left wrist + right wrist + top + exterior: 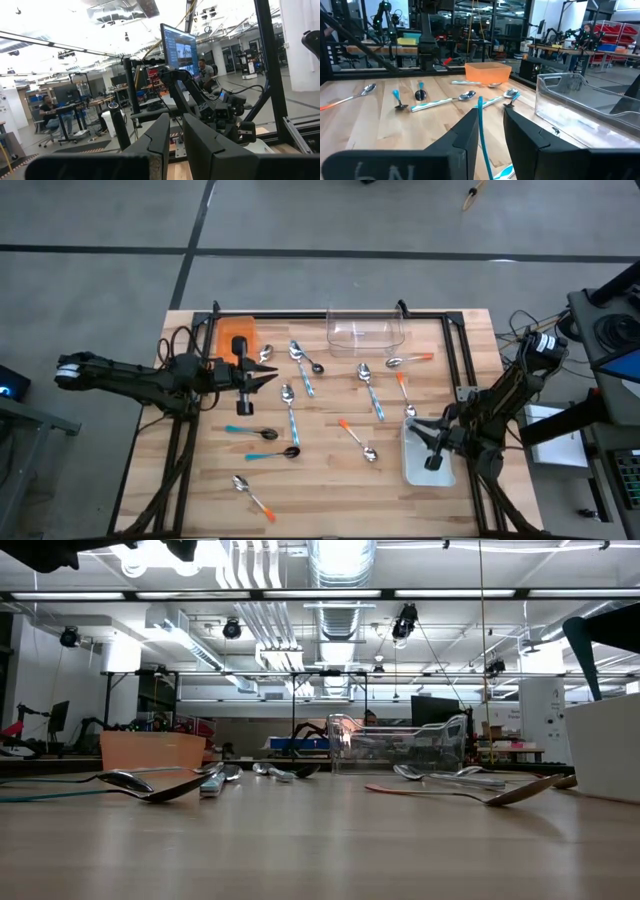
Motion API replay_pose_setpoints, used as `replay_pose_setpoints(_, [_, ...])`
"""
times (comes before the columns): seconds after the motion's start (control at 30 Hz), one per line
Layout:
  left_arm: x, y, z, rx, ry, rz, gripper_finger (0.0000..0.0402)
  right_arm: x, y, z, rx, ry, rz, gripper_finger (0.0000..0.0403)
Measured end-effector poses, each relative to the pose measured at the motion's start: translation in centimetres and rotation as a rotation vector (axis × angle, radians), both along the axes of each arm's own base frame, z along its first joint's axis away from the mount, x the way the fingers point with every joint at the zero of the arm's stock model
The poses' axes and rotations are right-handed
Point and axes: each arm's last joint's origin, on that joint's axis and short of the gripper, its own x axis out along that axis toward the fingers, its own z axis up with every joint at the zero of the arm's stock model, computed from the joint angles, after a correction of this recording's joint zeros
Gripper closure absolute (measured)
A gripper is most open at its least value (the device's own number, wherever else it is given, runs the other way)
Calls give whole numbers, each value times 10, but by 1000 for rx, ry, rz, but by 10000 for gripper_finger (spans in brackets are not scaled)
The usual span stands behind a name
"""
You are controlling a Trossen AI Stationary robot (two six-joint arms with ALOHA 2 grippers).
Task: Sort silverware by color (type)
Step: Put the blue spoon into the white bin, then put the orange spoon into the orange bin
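Ten or so spoons [292, 420] lie scattered across the wooden table [320, 490], orange, teal and silver handles mixed — sorting looks barely begun. Right gripper [432, 448] hovers over the white tray [412, 472] at the table's right edge, its jaws narrowly parted around a teal-handled spoon [483, 135] — seemingly about to let go. Left gripper [262, 376] waits mid-air near the orange tray [238, 328], jaws nearly closed and empty. Clear tray [366, 330] at the far edge appears unused.
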Motion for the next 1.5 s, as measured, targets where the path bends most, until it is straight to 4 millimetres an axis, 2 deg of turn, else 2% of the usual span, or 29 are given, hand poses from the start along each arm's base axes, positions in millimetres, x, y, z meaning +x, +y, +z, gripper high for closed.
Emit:
replay_pose_setpoints(0.5, [0, 0, 1, -14, -7, -4, 366, 9, 20, 25, 19, -9, -1, 323])
replay_pose_setpoints(0.87, [0, 0, 1, -15, -6, -5, 366, 19, 38, 54, 45, -20, -9, 325])
replay_pose_setpoints(1.03, [0, 0, 0, -15, -6, -5, 366, 34, 39, 69, 42, -21, -68, 330])
replay_pose_setpoints(1.3, [0, 0, 0, -16, 3, -5, 366, 68, 25, 96, 72, -42, -218, 341])
replay_pose_setpoints(1.5, [1, 0, -5, -47, 56, -13, 366, 89, 13, 120, 88, -61, -198, 342])
